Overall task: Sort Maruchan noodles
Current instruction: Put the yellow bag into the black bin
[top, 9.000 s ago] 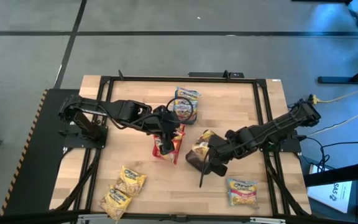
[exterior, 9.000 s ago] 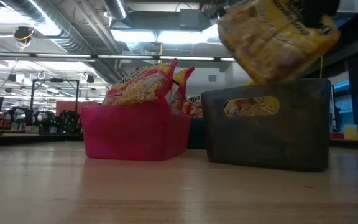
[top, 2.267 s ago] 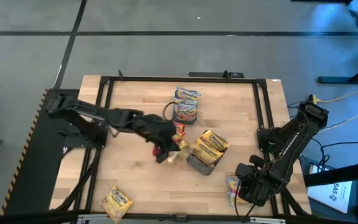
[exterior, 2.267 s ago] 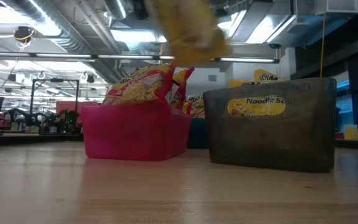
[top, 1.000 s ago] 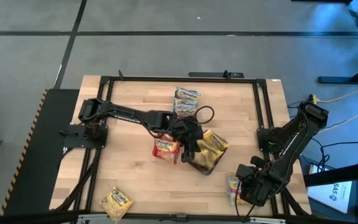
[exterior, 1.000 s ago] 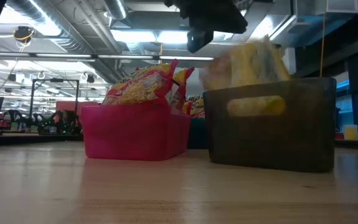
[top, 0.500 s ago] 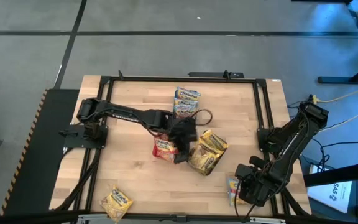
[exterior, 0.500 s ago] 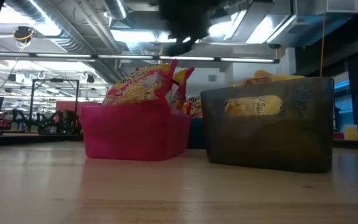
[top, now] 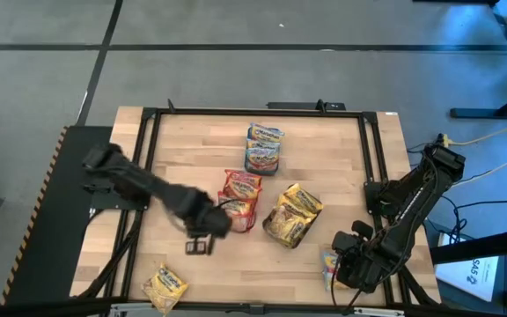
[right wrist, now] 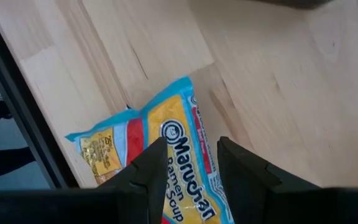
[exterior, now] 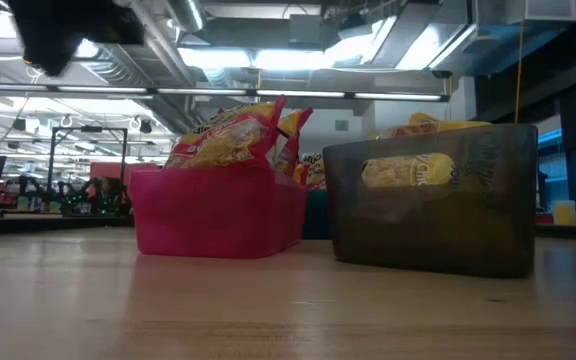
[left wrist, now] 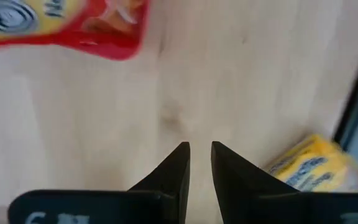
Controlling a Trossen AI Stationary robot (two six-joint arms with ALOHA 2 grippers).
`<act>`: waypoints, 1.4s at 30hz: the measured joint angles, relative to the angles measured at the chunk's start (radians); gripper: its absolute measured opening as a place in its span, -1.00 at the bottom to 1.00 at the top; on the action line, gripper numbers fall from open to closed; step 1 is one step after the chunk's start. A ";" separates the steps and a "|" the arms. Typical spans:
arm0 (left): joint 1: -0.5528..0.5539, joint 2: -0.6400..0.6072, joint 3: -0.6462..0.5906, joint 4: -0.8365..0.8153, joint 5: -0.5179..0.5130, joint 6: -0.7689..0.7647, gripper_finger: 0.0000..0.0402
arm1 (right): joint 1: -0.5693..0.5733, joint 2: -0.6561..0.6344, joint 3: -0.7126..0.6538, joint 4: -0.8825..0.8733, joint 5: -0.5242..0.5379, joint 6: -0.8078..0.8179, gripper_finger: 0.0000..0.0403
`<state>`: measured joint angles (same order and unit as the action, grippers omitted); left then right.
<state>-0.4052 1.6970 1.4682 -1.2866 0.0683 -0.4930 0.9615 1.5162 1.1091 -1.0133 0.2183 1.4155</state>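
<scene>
Red Maruchan noodles (top: 240, 195) stand in a pink bin (exterior: 218, 215). Yellow ones (top: 293, 214) fill a dark grey bin (exterior: 433, 205), and blue ones (top: 264, 147) stand farther back. One yellow packet (top: 165, 286) lies flat near the front left corner. My left gripper (top: 199, 245) hangs open over bare wood, pointing down, between the pink bin and that packet (left wrist: 316, 168); nothing is between its fingers (left wrist: 201, 152). My right gripper (top: 349, 264) is open at the front right, its fingers (right wrist: 191, 152) standing above a blue-and-pink packet (right wrist: 166, 149) that lies flat on the table.
A black metal frame (top: 148, 119) runs around the wooden table top. Bare wood (top: 183, 150) lies at the far left and along the near edge between the two loose packets. The three bins cluster at the table's middle.
My left gripper has swung away from over the grey bin, toward the table's near left, and now points straight down. The yellow packet that stood blurred at the grey bin's top a second ago has settled inside the bin.
</scene>
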 joint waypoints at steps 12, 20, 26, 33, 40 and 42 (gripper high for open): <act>-0.337 -0.385 -0.411 0.238 -0.138 -0.671 -0.70 | -0.002 0.000 0.000 0.059 0.016 0.002 -0.32; -0.456 -0.419 -0.482 0.242 -0.136 -0.806 -0.70 | -0.002 0.000 0.000 0.141 0.016 -0.003 -0.32; -0.510 -0.419 -0.521 0.256 -0.017 -0.948 -0.70 | -0.001 0.000 0.000 0.157 -0.001 0.048 -0.32; -0.584 -0.419 -0.599 0.572 -0.038 -1.125 -0.70 | 0.000 0.000 0.000 0.141 0.023 0.212 -0.27; -0.626 -0.418 -0.675 0.680 -0.017 -1.303 -0.60 | 0.000 0.000 0.000 0.138 0.062 0.228 -0.12; -0.639 -0.418 -0.693 0.696 -0.005 -1.359 -0.53 | 0.000 0.000 0.000 0.129 0.062 0.227 -0.07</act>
<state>-1.0443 1.2789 0.7752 -0.5909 0.0635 -1.8518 0.9615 1.5162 1.1091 -0.8841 0.2800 1.6424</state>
